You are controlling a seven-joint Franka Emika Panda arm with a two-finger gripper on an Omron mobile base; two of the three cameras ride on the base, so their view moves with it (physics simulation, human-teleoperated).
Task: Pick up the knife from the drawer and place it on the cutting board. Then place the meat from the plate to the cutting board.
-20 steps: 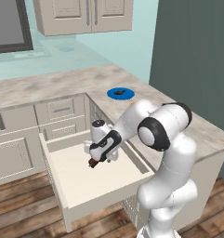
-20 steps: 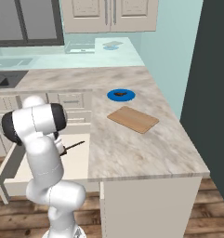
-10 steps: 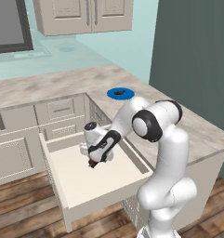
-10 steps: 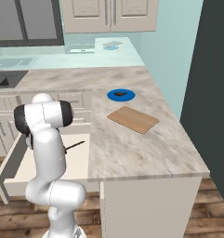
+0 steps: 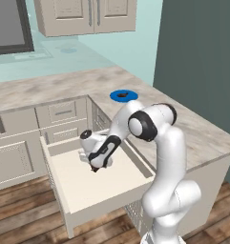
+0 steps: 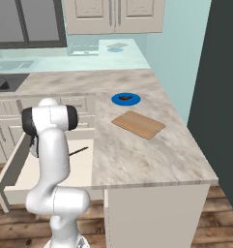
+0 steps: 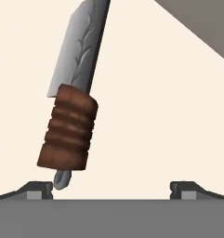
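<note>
Down in the open drawer (image 5: 76, 186), your gripper (image 5: 94, 167) hangs low over the pale floor with its jaws spread wide, nothing between them. The hand view puts the knife (image 7: 72, 107) flat on the drawer floor, handle end just beside one fingertip (image 7: 39, 189), lots of bare floor on the other side. From the right base view you get the cutting board (image 6: 138, 124) near the plate (image 6: 126, 99) with the meat (image 6: 124, 98) on it.
</note>
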